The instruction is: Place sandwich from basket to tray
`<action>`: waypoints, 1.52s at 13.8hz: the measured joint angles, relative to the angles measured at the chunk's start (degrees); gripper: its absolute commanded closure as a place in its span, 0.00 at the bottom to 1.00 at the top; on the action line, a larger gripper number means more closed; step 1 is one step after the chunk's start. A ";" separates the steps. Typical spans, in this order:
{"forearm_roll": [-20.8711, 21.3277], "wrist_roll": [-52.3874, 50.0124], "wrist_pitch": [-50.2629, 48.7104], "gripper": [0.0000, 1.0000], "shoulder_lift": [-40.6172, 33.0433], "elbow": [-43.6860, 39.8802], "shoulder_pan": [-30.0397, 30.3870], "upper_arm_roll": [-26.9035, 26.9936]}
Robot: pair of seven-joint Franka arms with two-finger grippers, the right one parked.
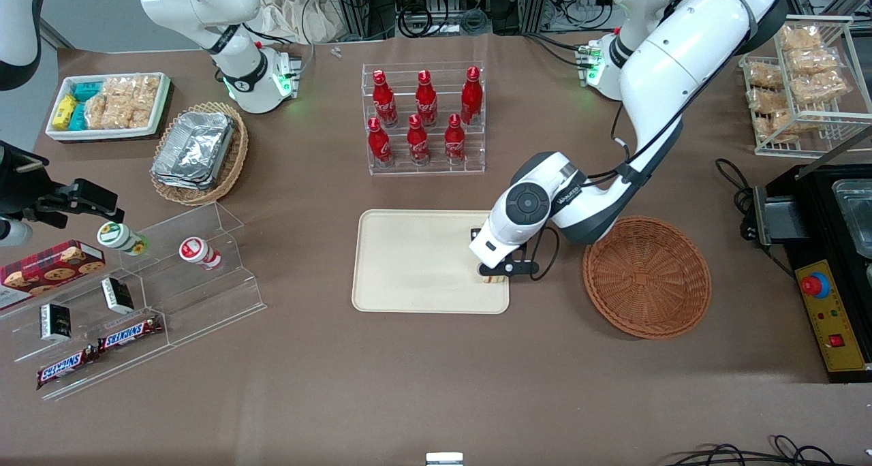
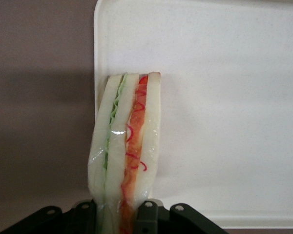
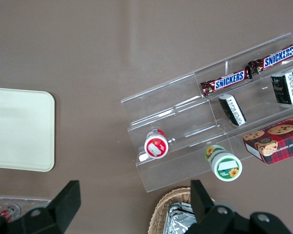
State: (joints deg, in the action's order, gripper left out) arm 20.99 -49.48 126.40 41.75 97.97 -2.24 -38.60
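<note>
Pinching sandwich (image 2: pixel 127 146) | pincer (image 1: pixel 495 273) over tray (image 1: pixel 409 261) edge | fingertips cut off

One sandwich (image 2: pixel 127 146), one tray (image 1: pixel 409 261), two baskets (image 1: pixel 647 276) (image 1: pixel 231 159), six red bottles (image 1: pixel 425 115), two Snickers bars (image 1: pixel 99 350), two yogurt cups (image 1: pixel 160 244), one cookie box (image 1: pixel 48 265). One end effector (image 1: pixel 496 272) over the tray.

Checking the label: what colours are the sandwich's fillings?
Green and orange-red in the sandwich, clearest in the left wrist view.
</note>
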 measured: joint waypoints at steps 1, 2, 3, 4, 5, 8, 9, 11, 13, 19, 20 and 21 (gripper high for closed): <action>0.02 0.00 0.01 0.29 0.08 0.00 0.00 0.00; 0.03 0.00 0.02 0.17 0.15 0.00 0.00 0.00; 0.03 0.00 0.02 0.01 0.19 0.00 0.00 0.00; 0.03 0.00 0.03 0.01 0.19 -0.01 0.00 0.01; 0.04 0.00 0.03 0.01 0.19 -0.04 0.00 0.02; 0.04 -0.02 0.02 0.01 0.19 -0.27 0.10 0.12; 0.04 -0.23 0.02 0.01 0.18 -0.48 0.16 0.12; 0.04 -1.90 -0.22 0.01 -0.14 -1.32 0.22 0.12; 0.03 -4.77 -3.86 0.00 -1.24 -3.88 0.57 0.15; -1.05 -5.60 -19.29 0.00 -12.34 -9.59 7.23 -1.12; -1.13 -5.61 -21.52 0.00 -14.45 -9.58 7.91 -1.14; -1.35 -5.61 -23.35 0.00 -16.26 -9.60 8.53 -1.14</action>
State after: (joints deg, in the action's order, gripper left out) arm 19.64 -55.09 103.04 25.49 88.37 6.30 -39.74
